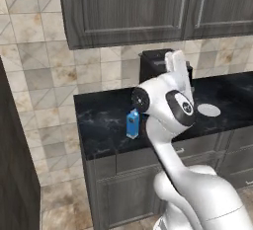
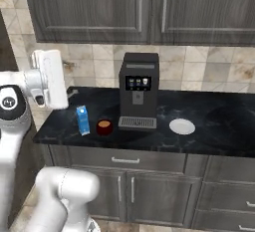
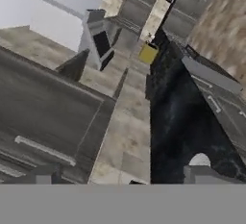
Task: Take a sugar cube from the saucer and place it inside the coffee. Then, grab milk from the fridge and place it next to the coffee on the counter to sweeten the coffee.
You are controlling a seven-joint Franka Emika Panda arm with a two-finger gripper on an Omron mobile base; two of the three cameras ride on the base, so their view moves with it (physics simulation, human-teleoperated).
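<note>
1. One milk (image 2: 82,120) carton stands on the table (image 2: 219,126), just left of the coffee (image 2: 104,126).
2. Gripper state: cannot tell.
3. Risk: the arm swinging low could topple the carton into the coffee.

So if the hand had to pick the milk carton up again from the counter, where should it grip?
Probably across the flat side walls of the milk, below its gable top, coming from above or the front edge of the counter. It stands upright, with the coffee close on one side.
</note>
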